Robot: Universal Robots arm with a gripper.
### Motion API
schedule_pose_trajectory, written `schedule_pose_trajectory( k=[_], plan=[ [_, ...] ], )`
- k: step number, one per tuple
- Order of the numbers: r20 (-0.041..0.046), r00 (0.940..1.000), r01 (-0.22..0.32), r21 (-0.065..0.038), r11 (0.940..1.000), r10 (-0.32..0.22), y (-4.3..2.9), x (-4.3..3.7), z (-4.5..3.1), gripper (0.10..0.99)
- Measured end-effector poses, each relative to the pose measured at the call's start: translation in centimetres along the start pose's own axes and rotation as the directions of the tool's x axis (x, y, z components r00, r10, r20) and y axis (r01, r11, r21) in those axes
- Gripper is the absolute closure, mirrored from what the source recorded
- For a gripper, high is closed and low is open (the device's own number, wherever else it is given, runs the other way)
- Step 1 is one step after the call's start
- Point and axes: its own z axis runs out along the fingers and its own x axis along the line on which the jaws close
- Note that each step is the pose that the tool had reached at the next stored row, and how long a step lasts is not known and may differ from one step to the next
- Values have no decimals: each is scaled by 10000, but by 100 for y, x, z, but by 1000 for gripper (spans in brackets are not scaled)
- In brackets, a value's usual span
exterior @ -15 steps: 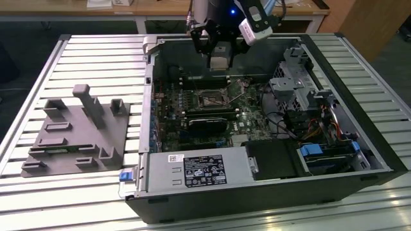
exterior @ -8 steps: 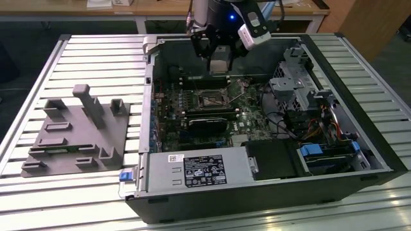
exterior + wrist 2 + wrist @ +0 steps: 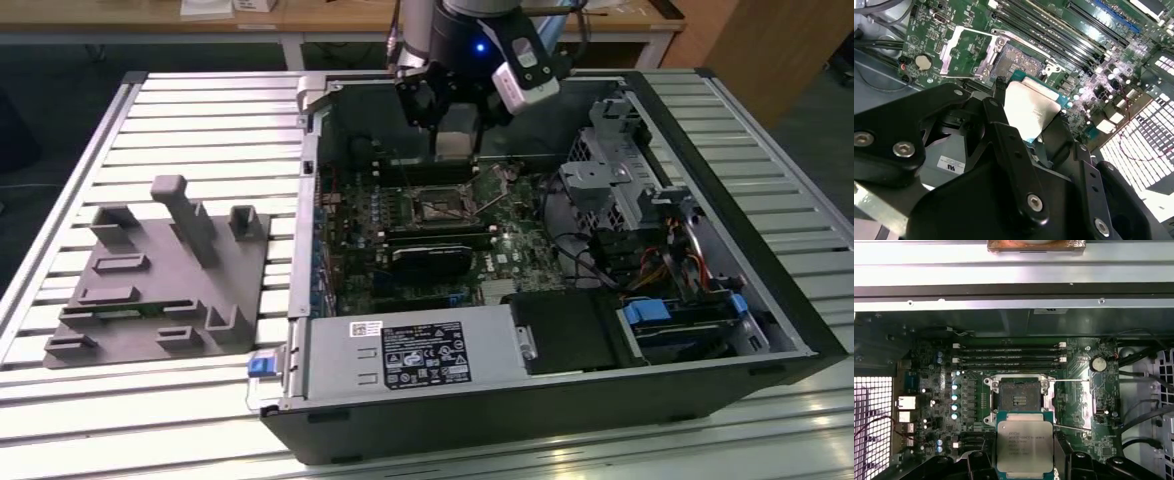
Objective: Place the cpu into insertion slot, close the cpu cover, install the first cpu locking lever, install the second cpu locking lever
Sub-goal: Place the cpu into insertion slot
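Observation:
My gripper point(image 3: 1025, 456) is shut on the cpu point(image 3: 1025, 445), a flat square chip with a pale silver face, gripped by two opposite edges. In the exterior view the gripper point(image 3: 454, 148) hangs over the far part of the open computer case, above the board. The insertion slot point(image 3: 1019, 397) lies bare and dark just beyond the chip, and the chip is above it and apart from it. The cpu cover point(image 3: 1072, 401) is swung open to one side of the slot. The second wrist view shows the cpu point(image 3: 1031, 107), the slot point(image 3: 1021, 57) and the raised cover point(image 3: 966, 50).
Long black memory slots point(image 3: 1009, 352) run just past the socket. A black card point(image 3: 434, 255) stands nearer on the board, with the power supply point(image 3: 414, 355) at the front. Cables and a drive cage point(image 3: 641, 200) fill the exterior view's right. A grey fixture block point(image 3: 160, 270) sits outside the case.

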Motion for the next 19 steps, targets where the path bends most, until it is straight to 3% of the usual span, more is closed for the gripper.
schedule_pose_trajectory(
  k=[19],
  plan=[
    [1, 10000, -1, -1, 10000, 1, 68, 23, 354, 545]
  ],
)
